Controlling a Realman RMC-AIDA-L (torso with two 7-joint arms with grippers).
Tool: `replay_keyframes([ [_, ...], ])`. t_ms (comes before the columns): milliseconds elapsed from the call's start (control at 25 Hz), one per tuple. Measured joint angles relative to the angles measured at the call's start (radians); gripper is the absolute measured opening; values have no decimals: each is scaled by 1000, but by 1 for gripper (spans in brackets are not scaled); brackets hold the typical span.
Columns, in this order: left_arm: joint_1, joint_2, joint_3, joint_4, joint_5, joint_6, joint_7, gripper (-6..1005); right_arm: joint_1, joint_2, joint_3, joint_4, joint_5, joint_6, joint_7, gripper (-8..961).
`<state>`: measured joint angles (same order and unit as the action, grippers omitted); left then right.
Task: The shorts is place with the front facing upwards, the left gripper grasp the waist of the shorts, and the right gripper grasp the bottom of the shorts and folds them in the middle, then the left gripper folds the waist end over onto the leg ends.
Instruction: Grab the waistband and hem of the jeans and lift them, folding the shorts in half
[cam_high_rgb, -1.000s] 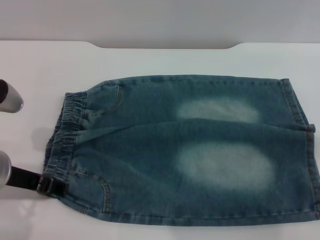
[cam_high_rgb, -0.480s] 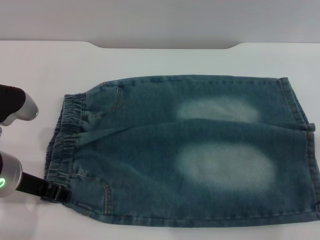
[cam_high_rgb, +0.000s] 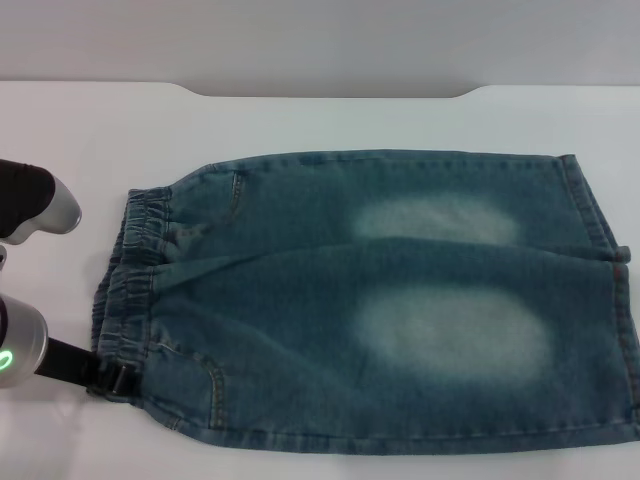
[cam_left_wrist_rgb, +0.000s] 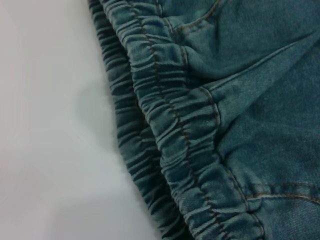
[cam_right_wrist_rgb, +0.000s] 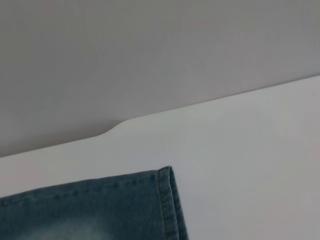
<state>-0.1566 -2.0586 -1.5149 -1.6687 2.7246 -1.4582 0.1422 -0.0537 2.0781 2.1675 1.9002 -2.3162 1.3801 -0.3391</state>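
Note:
The blue denim shorts (cam_high_rgb: 380, 300) lie flat on the white table (cam_high_rgb: 330, 120), with the elastic waist (cam_high_rgb: 125, 290) to the left and the leg hems (cam_high_rgb: 610, 290) to the right. My left gripper (cam_high_rgb: 112, 380) is low at the near left corner of the waist, its black tip touching the waistband edge. The left wrist view shows the gathered waistband (cam_left_wrist_rgb: 170, 130) close up, lying in two layers beside bare table. In the right wrist view only the far hem corner (cam_right_wrist_rgb: 167, 200) of the shorts appears. My right gripper is out of view.
The table's far edge (cam_high_rgb: 330, 92) has a shallow recess, with a grey wall behind it. A silver part of my left arm (cam_high_rgb: 40, 210) hovers left of the waist. Bare white table surrounds the shorts on the far and left sides.
My left arm has moved in from the left edge toward the waist. Its black tip has slid slightly right along the waist's near corner. The shorts have hardly moved.

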Motion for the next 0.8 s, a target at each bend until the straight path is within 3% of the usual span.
replay_keyframes([
  [520, 8, 1, 2, -58, -1, -27, 2, 354, 3, 3, 0, -31, 11, 137, 34, 563],
  [800, -6, 0, 4, -49, 0, -27, 3, 173, -5, 4, 0, -97, 53, 149, 36, 563],
])
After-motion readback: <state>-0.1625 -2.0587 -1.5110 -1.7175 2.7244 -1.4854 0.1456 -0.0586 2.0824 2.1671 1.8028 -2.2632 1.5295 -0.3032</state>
